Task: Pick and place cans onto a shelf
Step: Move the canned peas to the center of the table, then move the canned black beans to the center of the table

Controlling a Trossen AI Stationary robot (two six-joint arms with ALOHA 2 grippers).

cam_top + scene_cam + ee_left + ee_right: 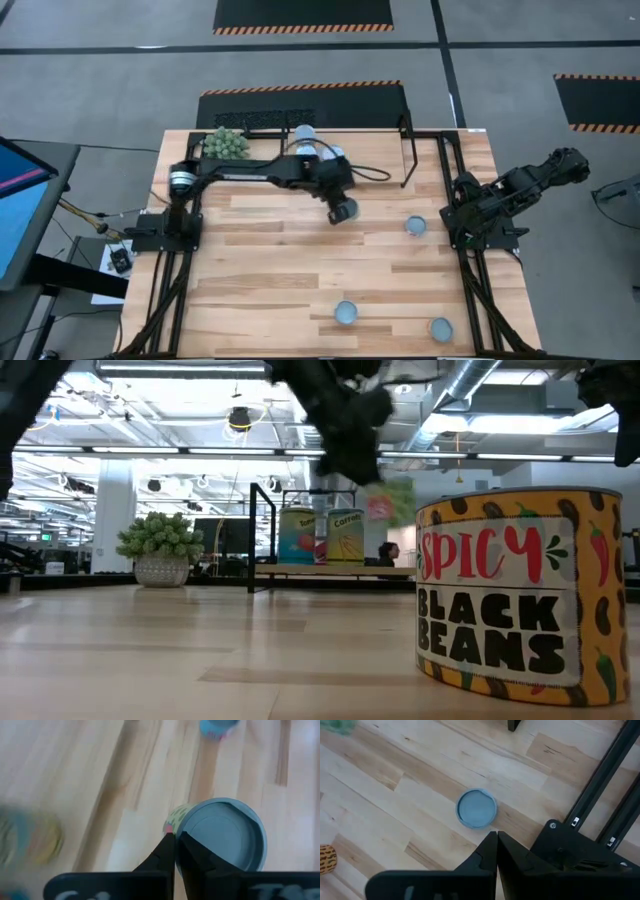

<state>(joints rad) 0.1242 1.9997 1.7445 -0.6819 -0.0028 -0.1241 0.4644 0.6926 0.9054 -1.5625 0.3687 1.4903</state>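
Observation:
My left gripper (343,208) hangs over the table's middle, in front of the shelf, shut on a can with a grey-blue top and a yellow-green label (222,837). The low view shows this can blurred in the air (388,502) below the gripper (350,445). Three cans (297,535) (346,535) stand on the shelf's wood board (330,571) at the far edge. Three more cans stand on the table (416,226) (346,312) (440,328). My right gripper (495,839) waits shut at the table's right edge, above and beside one can (476,809). My left gripper has the can at the edge of its top (173,826). Its fingers stand almost together, one over the lid (200,857) and one outside the label wall (162,850), coming from above. The can is lifted clear of the table and looks a little tilted.
A green spiky plant in a pot (226,143) stands at the far left beside the shelf. A "Spicy Black Beans" can (520,595) stands close to the low camera. Black frame rails (470,270) run along the table's left and right sides. Bare wood (260,260) lies left of centre.

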